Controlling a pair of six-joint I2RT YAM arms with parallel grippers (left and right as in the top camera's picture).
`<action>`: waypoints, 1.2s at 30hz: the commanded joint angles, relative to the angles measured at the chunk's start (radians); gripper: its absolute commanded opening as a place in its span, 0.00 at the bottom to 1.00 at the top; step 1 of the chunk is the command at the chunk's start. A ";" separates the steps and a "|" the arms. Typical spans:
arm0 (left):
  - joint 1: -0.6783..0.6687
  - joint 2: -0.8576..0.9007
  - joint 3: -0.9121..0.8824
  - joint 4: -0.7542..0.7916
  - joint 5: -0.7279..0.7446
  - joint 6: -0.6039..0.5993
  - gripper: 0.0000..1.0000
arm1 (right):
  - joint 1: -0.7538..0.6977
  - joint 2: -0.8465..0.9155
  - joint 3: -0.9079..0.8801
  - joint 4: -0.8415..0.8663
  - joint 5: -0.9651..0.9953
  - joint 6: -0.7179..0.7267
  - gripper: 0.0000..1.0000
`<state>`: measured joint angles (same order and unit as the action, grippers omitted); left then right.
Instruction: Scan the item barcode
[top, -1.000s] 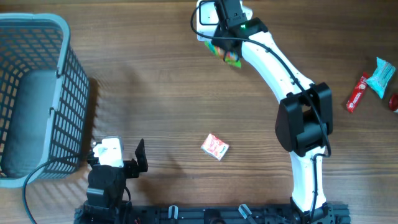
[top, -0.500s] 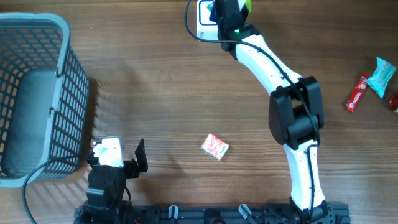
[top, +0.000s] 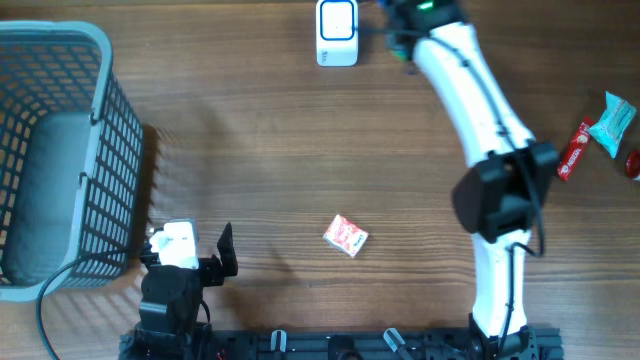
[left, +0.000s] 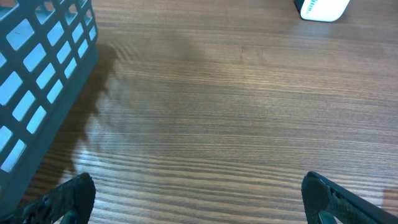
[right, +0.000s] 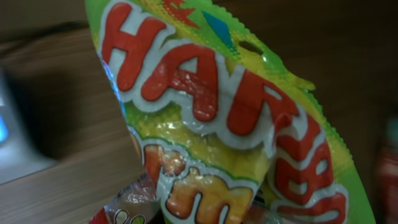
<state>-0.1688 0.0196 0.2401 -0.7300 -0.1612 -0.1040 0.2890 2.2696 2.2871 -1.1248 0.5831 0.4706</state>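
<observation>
A green and yellow Haribo bag with red letters fills the right wrist view, held close to the camera. It hides the fingers of my right gripper, which is shut on it at the table's far edge, just right of the white barcode scanner. The scanner lies uncovered and its corner also shows in the left wrist view. My left gripper rests low at the near left, open wide over bare wood with nothing between its fingers.
A grey mesh basket stands at the left, close to the left gripper. A small red and white box lies mid-table. A red packet and a teal packet lie at the right edge.
My right arm swung right and toward the far edge with the bag, moving off the scanner, which is now fully exposed. The left arm has not moved.
</observation>
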 joint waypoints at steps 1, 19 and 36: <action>0.006 -0.005 -0.006 0.003 -0.012 -0.010 1.00 | -0.202 -0.044 -0.021 -0.043 0.148 0.019 0.05; 0.006 -0.005 -0.006 0.003 -0.012 -0.010 1.00 | -0.689 -0.035 -0.125 0.185 -0.586 -0.153 1.00; 0.006 -0.005 -0.006 0.003 -0.012 -0.010 1.00 | 0.246 -0.149 -0.449 -0.400 -1.024 -0.126 0.99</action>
<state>-0.1688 0.0196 0.2401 -0.7300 -0.1616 -0.1040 0.4194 2.1128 1.8481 -1.5280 -0.4259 0.3347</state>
